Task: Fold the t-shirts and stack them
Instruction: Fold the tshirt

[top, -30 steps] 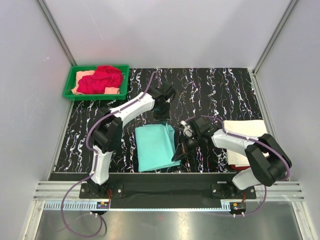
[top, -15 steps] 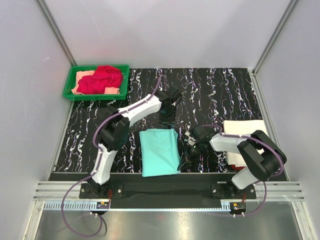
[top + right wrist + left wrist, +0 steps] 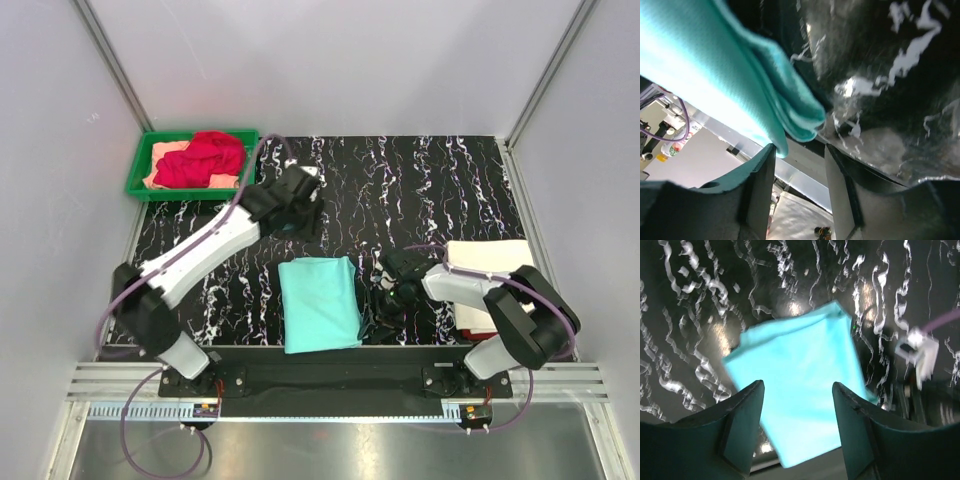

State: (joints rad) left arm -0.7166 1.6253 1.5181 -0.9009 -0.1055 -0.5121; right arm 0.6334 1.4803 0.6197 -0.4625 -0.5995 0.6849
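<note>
A mint-teal t-shirt [image 3: 320,303] lies folded into a rectangle on the black marbled table near the front edge. My left gripper [image 3: 298,218] hangs open above and behind it; in the left wrist view the shirt [image 3: 800,390] shows between the spread fingers [image 3: 742,425], untouched. My right gripper [image 3: 372,322] sits low at the shirt's right front corner. In the right wrist view its jaws stand open at the layered cloth edge [image 3: 790,110], clamping nothing. A cream-white folded t-shirt [image 3: 490,265] lies at the right. Red [image 3: 205,157] and peach [image 3: 165,155] t-shirts sit crumpled in the tray.
The green plastic tray [image 3: 140,180] stands at the back left corner of the table. Metal frame rails [image 3: 330,385] run along the front edge beneath the arm bases. The cage's grey walls close in the sides and back.
Both grippers have opened and let go of the mint-teal shirt. The left arm has lifted and swung back-left away from it. The shirt has settled slightly right.
</note>
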